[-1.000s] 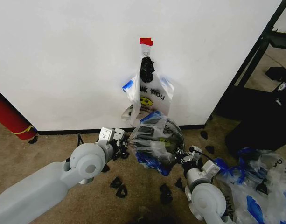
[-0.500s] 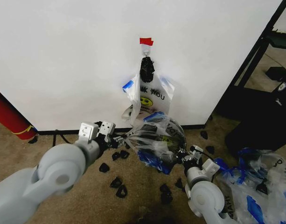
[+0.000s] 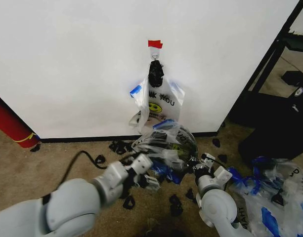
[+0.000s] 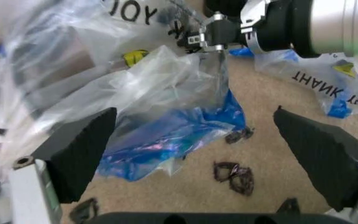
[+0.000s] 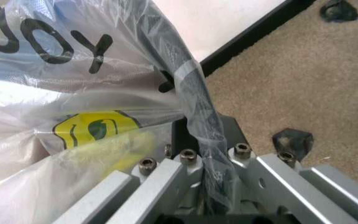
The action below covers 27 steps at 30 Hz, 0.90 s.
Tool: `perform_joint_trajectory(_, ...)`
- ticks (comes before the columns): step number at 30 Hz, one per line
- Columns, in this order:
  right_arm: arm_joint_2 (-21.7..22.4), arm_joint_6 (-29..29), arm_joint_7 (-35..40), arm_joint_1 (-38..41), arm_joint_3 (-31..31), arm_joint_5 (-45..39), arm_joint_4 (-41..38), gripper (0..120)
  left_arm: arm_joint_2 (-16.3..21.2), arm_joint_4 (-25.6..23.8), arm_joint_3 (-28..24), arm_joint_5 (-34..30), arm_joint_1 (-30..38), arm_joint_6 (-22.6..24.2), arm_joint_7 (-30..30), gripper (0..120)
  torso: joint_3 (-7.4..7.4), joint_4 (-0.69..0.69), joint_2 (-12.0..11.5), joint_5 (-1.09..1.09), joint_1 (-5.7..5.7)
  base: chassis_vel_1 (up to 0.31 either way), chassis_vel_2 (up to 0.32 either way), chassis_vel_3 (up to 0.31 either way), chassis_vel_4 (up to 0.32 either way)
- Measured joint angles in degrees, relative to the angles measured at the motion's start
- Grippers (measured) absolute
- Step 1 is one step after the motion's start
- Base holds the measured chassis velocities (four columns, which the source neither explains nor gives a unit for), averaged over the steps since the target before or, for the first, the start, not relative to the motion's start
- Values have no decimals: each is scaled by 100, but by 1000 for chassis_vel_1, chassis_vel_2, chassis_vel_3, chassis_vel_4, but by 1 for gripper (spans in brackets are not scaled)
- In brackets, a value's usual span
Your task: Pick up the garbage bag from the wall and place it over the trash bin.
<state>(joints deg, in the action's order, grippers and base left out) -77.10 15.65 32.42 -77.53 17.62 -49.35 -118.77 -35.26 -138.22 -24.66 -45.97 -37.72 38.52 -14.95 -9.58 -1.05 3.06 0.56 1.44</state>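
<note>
Head view: high on the white wall (image 3: 67, 64), a hook under red tape (image 3: 154, 44) holds bags printed "THANK YOU" with a yellow smiley (image 3: 154, 106). Below, at lower centre, the garbage bag (image 3: 163, 148) billows over the trash bin, whose body is hidden. The left gripper (image 3: 147, 174) sits at the bag's lower left edge; the right gripper (image 3: 200, 165) touches its right side. A red cylinder (image 3: 10, 123) leans at the left edge, and more printed bags (image 3: 275, 197) lie lower right.

Left wrist view: the left gripper (image 4: 191, 149) stands wide, its black pads apart around the blue-patched garbage bag (image 4: 166, 116). Upper right, the right gripper (image 4: 210, 36) pinches a plastic fold. "THANK" reads on a floor bag (image 4: 328, 88).

Right wrist view: the right gripper (image 5: 207, 186) is clamped on a twisted strip of the garbage bag (image 5: 73, 93), showing "YOU" and a smiley.
</note>
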Motion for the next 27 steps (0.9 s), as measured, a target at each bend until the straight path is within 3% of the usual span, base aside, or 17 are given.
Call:
perform_joint_trajectory(13,-18,8,23,-18,2,36,-26,0,-382,632,-521,321,40,-422,-66,92,0,1,0,1,0,0,0,0,0)
perform_joint_trajectory(21,10,9,54,27,-16,26,-36,0,-354,758,-570,426,-21,-564,-95,62,0,2,0,1,0,0,0,0,0)
perform_joint_trajectory(23,10,10,57,35,-22,23,-37,0,-353,758,-573,420,-25,-564,-102,59,0,2,-1,1,0,0,0,0,0)
perform_joint_trajectory(27,-6,14,75,54,-68,19,-37,0,-372,770,-597,407,-48,-561,-174,40,0,1,-1,1,0,0,0,0,0)
